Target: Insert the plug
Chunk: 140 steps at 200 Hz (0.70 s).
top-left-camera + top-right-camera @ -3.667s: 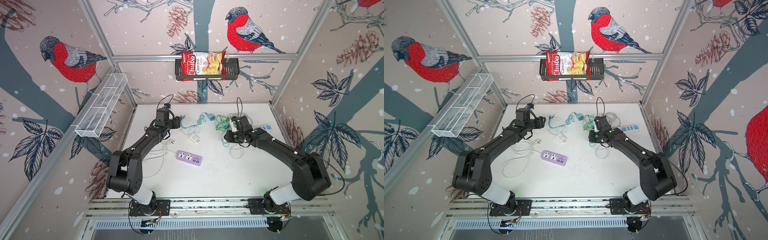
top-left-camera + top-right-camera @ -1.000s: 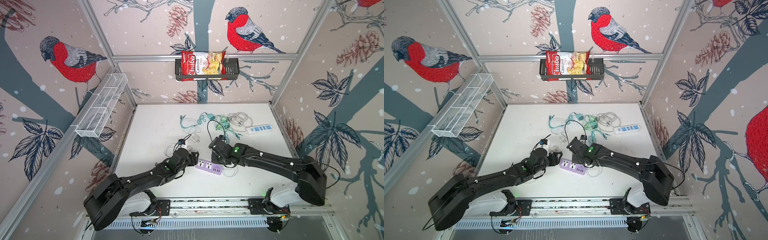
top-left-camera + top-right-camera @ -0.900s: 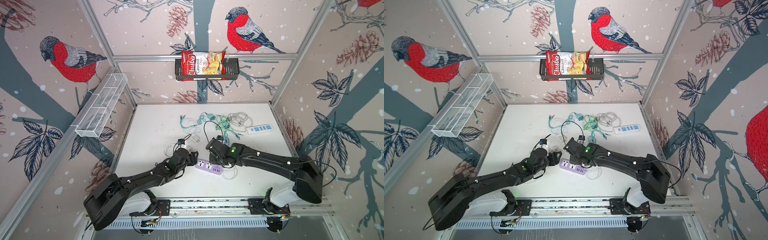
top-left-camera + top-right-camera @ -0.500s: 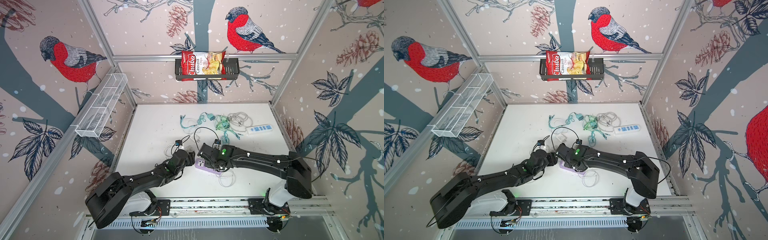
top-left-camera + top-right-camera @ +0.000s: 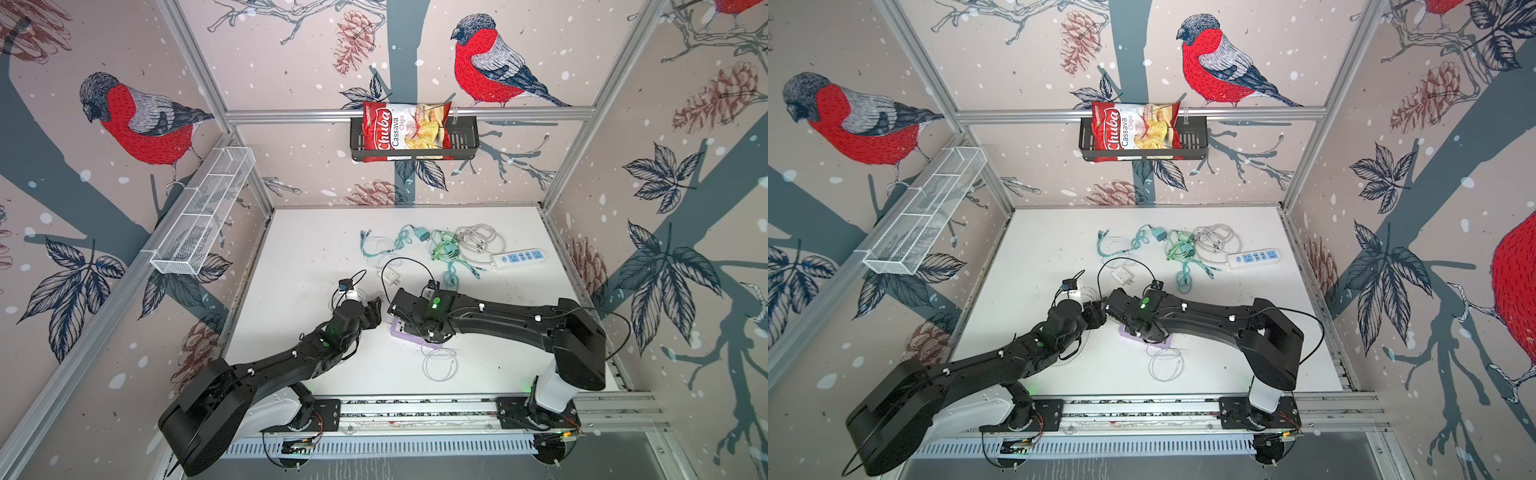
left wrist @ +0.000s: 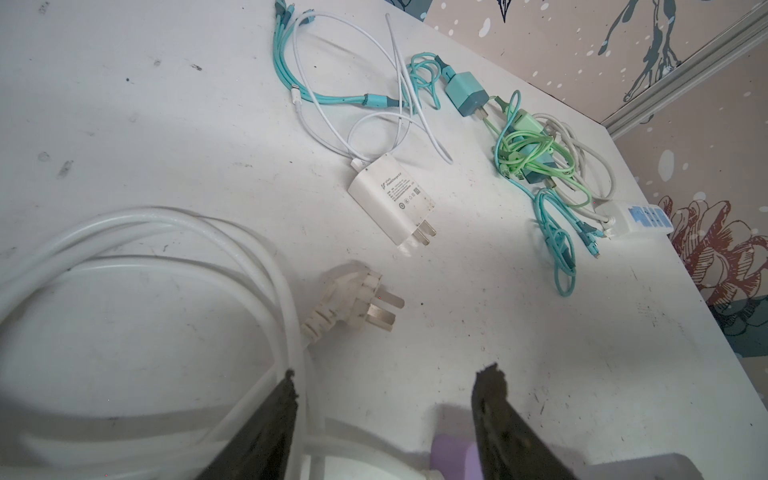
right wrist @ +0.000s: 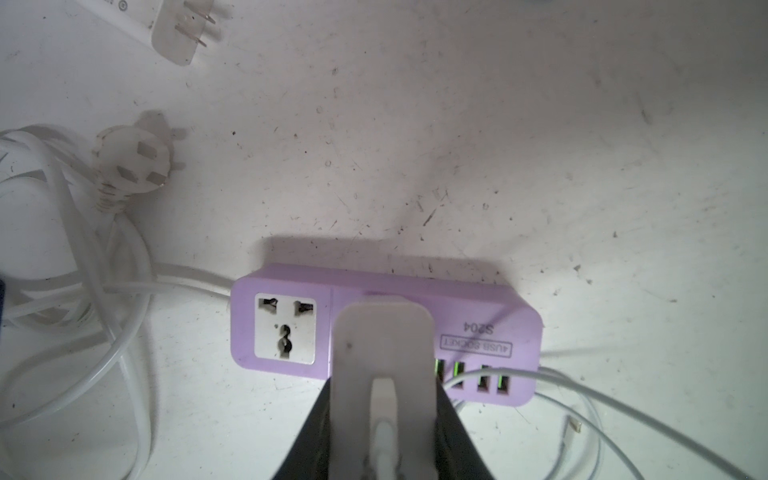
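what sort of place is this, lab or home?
Likely a robot test cell: aluminium frame with bird wallpaper panels, left arm and right arm mounted on a base rail, a white charger and a purple power strip on the white table.

Charger (image 7: pixel 382 353) is held over power strip (image 7: pixel 490 316) — spare adapter (image 5: pixel 389 276) behind it.

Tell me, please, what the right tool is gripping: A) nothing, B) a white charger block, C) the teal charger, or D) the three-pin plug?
B: in the right wrist view the right tool is clamped on the white charger block over the purple power strip, while the three-pin plug lies loose nearby.
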### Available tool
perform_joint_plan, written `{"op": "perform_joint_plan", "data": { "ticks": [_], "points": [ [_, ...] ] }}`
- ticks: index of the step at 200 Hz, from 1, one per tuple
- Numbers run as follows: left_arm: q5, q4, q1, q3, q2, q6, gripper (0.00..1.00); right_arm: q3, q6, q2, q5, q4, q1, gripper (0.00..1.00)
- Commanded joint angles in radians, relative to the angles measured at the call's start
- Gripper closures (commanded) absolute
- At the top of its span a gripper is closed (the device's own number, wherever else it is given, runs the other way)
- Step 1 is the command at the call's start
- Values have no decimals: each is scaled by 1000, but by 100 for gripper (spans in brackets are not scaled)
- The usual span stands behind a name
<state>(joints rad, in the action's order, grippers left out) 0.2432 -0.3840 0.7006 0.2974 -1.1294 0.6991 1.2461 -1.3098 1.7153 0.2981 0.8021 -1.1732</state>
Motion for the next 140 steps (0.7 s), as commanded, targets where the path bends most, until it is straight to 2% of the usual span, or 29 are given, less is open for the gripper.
{"op": "perform_joint_plan", "data": {
  "ticks": [1,42,103,140],
  "points": [
    [7,-47,-4,-4,10,-18,34,-4,-3,12,3,-1,3,81],
    [27,-25,-10,-3,42,-24,33,-63,2,37,-28,-55,13,85],
    [54,0,-14,-4,71,-21,33,-5,17,128,-18,-7,-2,85],
    [62,17,-15,-5,90,-22,33,16,66,180,-18,34,34,85]
  ]
}}
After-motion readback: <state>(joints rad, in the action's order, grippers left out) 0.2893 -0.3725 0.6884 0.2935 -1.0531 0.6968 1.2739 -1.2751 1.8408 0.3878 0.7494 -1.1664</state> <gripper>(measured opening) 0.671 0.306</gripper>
